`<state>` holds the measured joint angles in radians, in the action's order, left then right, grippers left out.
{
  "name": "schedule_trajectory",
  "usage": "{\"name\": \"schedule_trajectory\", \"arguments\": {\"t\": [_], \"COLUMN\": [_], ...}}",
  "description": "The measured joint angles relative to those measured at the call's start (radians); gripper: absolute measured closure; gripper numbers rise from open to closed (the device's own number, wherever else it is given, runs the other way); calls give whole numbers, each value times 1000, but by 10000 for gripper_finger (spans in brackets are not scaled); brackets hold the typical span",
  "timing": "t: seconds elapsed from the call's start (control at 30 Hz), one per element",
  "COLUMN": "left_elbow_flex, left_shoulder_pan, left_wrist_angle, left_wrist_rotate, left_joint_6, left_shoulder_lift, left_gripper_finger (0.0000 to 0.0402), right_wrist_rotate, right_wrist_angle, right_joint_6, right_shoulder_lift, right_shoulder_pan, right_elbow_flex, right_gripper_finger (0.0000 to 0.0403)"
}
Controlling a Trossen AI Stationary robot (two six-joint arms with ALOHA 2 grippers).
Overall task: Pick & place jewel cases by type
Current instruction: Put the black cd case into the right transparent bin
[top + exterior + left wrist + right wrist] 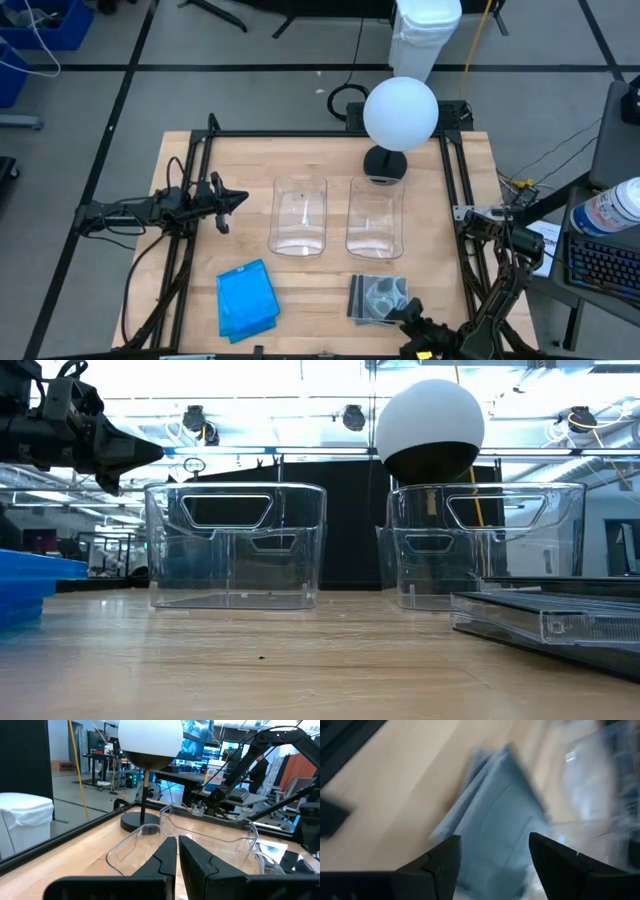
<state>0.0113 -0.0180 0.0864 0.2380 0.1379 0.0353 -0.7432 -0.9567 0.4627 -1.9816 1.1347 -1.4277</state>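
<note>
— Jaws first: how do they stand?

— Right gripper point(492, 865) has its fingers about half open with nothing between them, hovering low over the front edge of the table point(320, 300), just beside the grey cases point(378, 297). Left gripper point(240, 198) has its fingers pressed together, empty, held above the table's left side and pointing toward the left tub point(299, 216).

— Where are the cases?

— Grey, clear ones lie in a small stack near the front right, in front of the right tub point(375, 217); discs show through the top one. Blue cases point(246, 299) sit stacked near the front left, a little fanned, in front of the left tub. Both stacks rest on the wood, apart from the tubs.

— And the tubs themselves?

— Side by side mid-table, upright, nothing inside that I can see. Behind the right one stands a lamp point(399, 112) with a round white shade on a dark base.
</note>
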Motion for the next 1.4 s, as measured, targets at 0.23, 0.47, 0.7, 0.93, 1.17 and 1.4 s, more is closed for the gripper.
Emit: {"name": "schedule_trajectory", "arguments": {"t": [0.23, 0.47, 0.7, 0.93, 1.17, 1.4], "left_elbow_flex": [0, 0, 0, 0, 0, 0], "left_shoulder_pan": [0, 0, 0, 0, 0, 0], "left_wrist_angle": [-1, -3, -7, -8, -8, -8], "left_wrist_rotate": [0, 0, 0, 0, 0, 0], "left_joint_6": [13, 25, 25, 23, 23, 23], "left_shoulder_lift": [0, 0, 0, 0, 0, 0], "left_gripper_finger": [376, 376, 376, 376, 376, 376], "right_wrist_rotate": [143, 172, 147, 137, 73, -119], "right_wrist_angle": [-43, -93, -308, -430, -589, -597], "right_joint_6": [78, 119, 318, 367, 663, 1224], "right_shoulder_lift": [0, -31, -111, -111, -84, 90], "right_shoulder_pan": [1, 7, 18, 43, 72, 131], "right_elbow_flex": [0, 0, -46, -173, -206, -148], "right_gripper_finger": [181, 181, 181, 181, 192, 213]}}
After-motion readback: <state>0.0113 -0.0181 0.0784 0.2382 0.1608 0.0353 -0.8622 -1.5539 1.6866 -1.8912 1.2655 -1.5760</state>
